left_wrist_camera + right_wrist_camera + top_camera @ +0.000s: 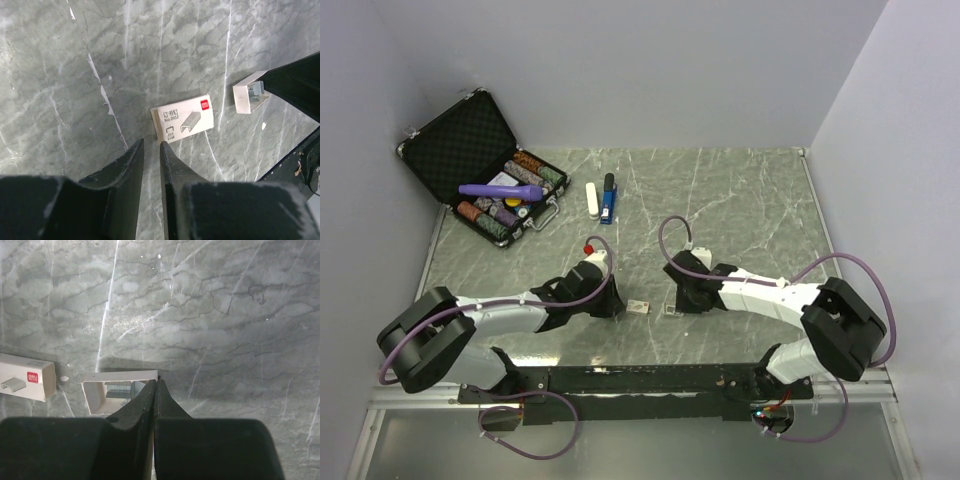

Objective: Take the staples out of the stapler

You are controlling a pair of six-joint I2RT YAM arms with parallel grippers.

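The blue stapler with a black top lies at the far middle of the table, away from both grippers and out of both wrist views. My left gripper hovers low with a narrow gap between its jaws and nothing in them, just short of a white staple-box sleeve. My right gripper is shut, its tips pinching the right wall of the open white staple tray, which holds a strip of staples.
A white oblong bar lies just left of the stapler. An open black case of poker chips sits at the far left with a purple tube across it. Grey walls enclose the table on three sides.
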